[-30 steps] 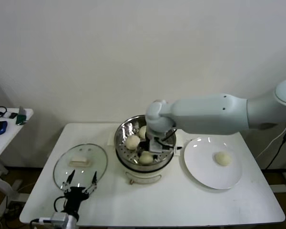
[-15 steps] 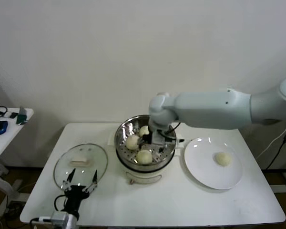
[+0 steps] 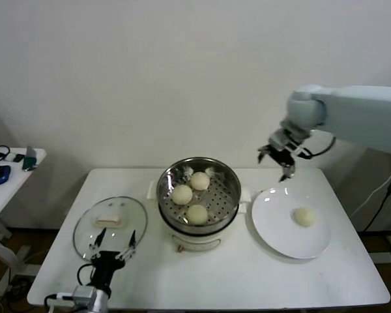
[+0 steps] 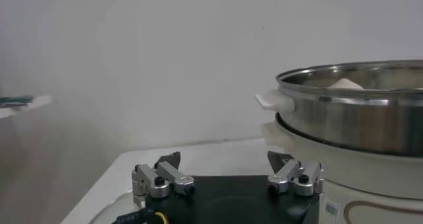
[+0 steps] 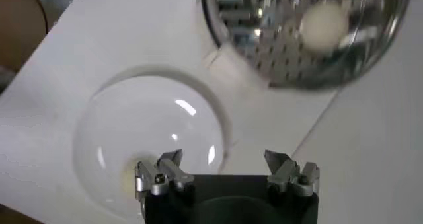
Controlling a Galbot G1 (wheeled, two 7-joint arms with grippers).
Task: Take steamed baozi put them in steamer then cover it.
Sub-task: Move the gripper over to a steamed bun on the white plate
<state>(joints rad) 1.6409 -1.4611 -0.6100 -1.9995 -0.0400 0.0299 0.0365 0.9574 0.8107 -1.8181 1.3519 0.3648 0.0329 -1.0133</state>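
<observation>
Three buns (image 3: 197,213) sit on the perforated tray inside the steamer (image 3: 225,177) at the centre of the frame, and one last bun (image 3: 304,216) lies alone on the white plate (image 3: 274,236) at centre right of the desk (image 3: 247,280). The right end effector (image 3: 277,160) hangs in the air at upper right, fingers spread wide and holding nothing. From there the lone bun is below and slightly to the right of it in the frame, so my read is that the coming move is a drop down and a touch outward onto the plate. The bun is round, so there is no long axis to line up with; any approach angle should do. The right arm is clearly the nearer one. The left end effector (image 3: 111,251) sits at lower left, fingers open and empty, just at the near edge of the glass lid (image 3: 111,225), which lies flat on the desk left of the steamer. That puts the left arm closest to the lid for the covering step, once the fourth bun is in.
</observation>
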